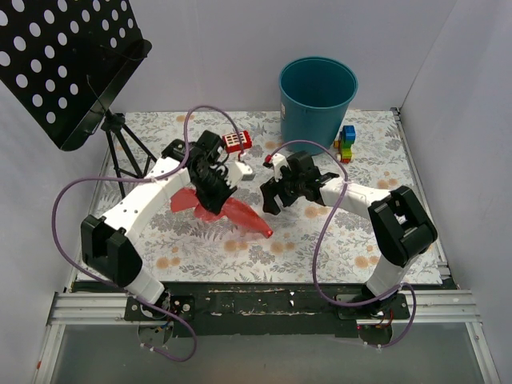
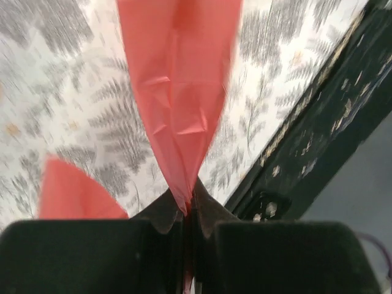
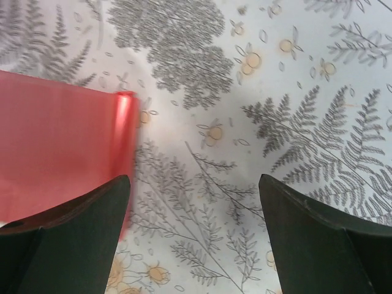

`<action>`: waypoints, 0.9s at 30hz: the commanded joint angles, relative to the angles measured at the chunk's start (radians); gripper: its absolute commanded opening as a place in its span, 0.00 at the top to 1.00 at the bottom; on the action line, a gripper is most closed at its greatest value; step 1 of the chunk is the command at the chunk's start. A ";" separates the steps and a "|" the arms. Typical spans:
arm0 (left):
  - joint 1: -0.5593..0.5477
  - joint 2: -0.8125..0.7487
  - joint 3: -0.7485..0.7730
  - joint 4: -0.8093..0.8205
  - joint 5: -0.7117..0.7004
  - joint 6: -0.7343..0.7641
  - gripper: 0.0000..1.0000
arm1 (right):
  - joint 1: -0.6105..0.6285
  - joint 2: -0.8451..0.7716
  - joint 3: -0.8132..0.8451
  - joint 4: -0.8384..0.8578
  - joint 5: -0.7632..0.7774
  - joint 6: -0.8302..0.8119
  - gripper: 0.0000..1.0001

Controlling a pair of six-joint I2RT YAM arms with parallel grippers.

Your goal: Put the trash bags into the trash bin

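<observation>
**A:** Where is the trash bag (image 1: 242, 214) at this moment?

**B:** It is at the middle of the table (image 1: 364, 236), in front of the left arm. The left claw (image 2: 187, 211) is clenched on it. In the left wrist view the two fingers are pressed together, and the red-pink film comes out from between them and becomes wider.

**A:** Does the bag lie flat on the table?

**B:** I cannot tell this. From above, it goes from the claw toward the near right and ends in a narrow tip. There is another red flap (image 2: 70, 190) on the left side of the same claw. I cannot tell whether it is the same bag or a second one.

**A:** And the right claw (image 3: 195, 202)?

**B:** It is released, with the fingers wide apart, and nothing is between them. It stands over the flowered cloth, just to the right of the bag. A folded edge of the bag is beside its left finger, but I cannot tell whether they touch.

**A:** Where is the trash bin (image 1: 317, 96)?

**B:** It stands upright at the far edge of the table, well apart from the bag. A red block with a white grid (image 1: 237, 142) is to its left and a toy of coloured blocks (image 1: 346, 142) is to its right. A black music stand (image 1: 68, 64) is at the far left corner.
</observation>
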 commanded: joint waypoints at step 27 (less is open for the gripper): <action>-0.003 -0.455 -0.689 -0.070 -0.349 0.078 1.00 | 0.131 0.102 0.078 0.018 0.027 0.023 0.07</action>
